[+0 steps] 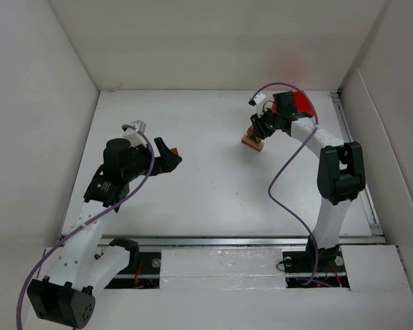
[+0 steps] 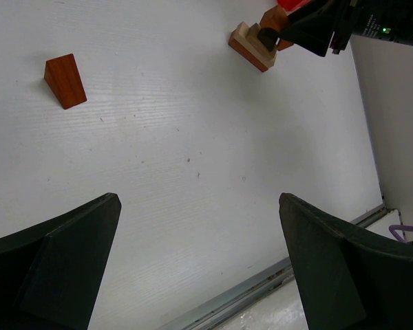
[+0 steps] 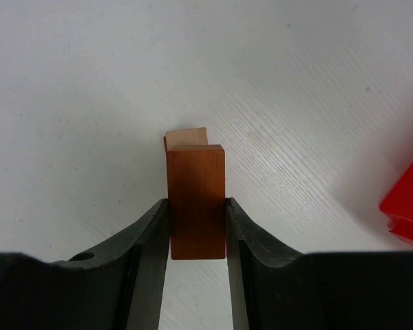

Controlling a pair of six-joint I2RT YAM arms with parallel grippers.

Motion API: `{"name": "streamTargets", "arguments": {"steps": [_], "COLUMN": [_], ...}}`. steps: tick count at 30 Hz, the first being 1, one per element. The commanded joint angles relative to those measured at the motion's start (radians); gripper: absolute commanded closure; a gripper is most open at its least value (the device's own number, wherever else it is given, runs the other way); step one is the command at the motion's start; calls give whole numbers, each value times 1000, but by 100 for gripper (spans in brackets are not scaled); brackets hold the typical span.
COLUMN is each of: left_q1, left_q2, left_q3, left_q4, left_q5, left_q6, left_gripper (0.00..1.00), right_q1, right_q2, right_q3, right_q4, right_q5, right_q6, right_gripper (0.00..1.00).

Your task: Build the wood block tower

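The wood block tower (image 1: 252,143) stands right of the table's middle: a tan block (image 2: 246,36) on a reddish-brown base (image 2: 253,57). My right gripper (image 3: 197,206) is shut on a reddish-brown rectangular block (image 3: 196,196), holding it upright directly over the tan block (image 3: 186,136); I cannot tell whether they touch. In the top view the right gripper (image 1: 256,132) hangs just above the stack. A reddish-brown wedge (image 2: 65,81) lies alone on the table. My left gripper (image 2: 198,203) is open and holds nothing, well short of the wedge and at the table's left (image 1: 171,157).
A red bin (image 1: 301,103) sits behind the right arm at the back right, and its corner shows in the right wrist view (image 3: 407,206). White walls enclose the table on three sides. A metal rail (image 1: 227,240) runs along the near edge.
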Motion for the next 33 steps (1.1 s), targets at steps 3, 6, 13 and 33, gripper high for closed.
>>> {"name": "streamTargets", "arguments": {"steps": [3,6,13,33], "left_q1": [0,0,0,0], "left_q2": [-7,-6,-3,-3], "left_q3": [-8,-10,-10,-11], "left_q4": [19,19,16,16], "left_q5": [8,8,8,12], "left_q6": [15,15,18,19], "left_gripper": [1,1,1,1], "right_q1": [4,4,4,4], "right_q2": [2,2,11,34], "right_q3": [45,45,53,65], "right_q4": [-4,0,-11,-23], "right_q5": [18,15,12,0], "right_q6": [13,14,10,5], "right_gripper": [84,83,82,80]}}
